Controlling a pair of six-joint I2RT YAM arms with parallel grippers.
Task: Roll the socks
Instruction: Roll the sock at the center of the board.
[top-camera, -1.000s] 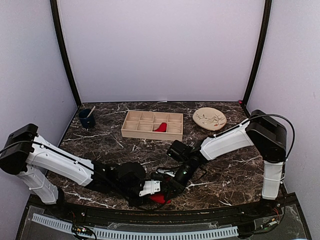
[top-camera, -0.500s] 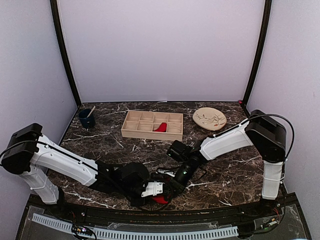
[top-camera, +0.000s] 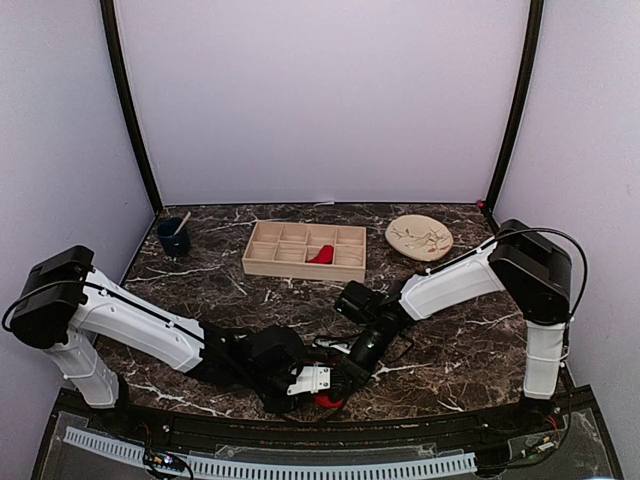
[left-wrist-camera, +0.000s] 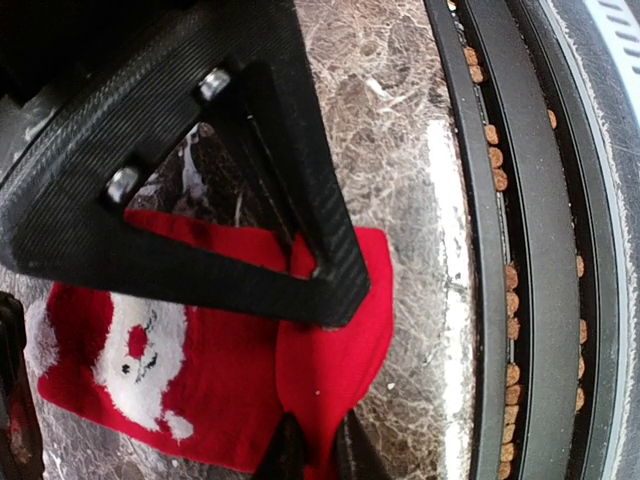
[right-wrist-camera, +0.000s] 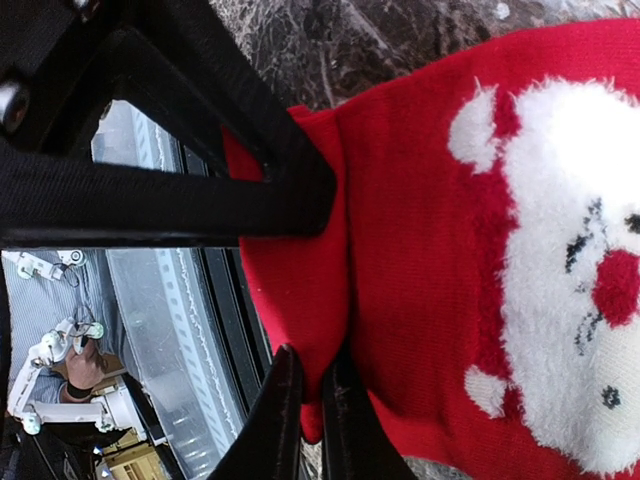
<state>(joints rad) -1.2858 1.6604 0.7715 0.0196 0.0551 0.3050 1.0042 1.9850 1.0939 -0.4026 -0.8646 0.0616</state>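
One red sock (top-camera: 325, 402) lies flat at the table's near edge, between both arms. The left wrist view shows its white Santa-face patch (left-wrist-camera: 140, 360) and a folded-over flap (left-wrist-camera: 335, 340). My left gripper (left-wrist-camera: 318, 455) is shut on that flap, its black fingertips (left-wrist-camera: 288, 452) pinching the fabric. My right gripper (right-wrist-camera: 312, 425) is shut on the same sock's (right-wrist-camera: 440, 250) folded edge from the other side. From above, the left gripper (top-camera: 318, 385) and right gripper (top-camera: 338, 388) meet over the sock. A second red sock (top-camera: 321, 255) rests in a compartment of the wooden tray.
The wooden tray (top-camera: 290, 268) with its compartments stands mid-table. A dark blue cup (top-camera: 174, 238) with a spoon is at the back left, a patterned plate (top-camera: 419, 237) at the back right. The black rail (left-wrist-camera: 495, 250) of the table edge runs right beside the sock.
My left gripper has closed onto the sock's flap, and the left arm has shifted slightly right toward the right gripper. The right gripper has kept its pinch.
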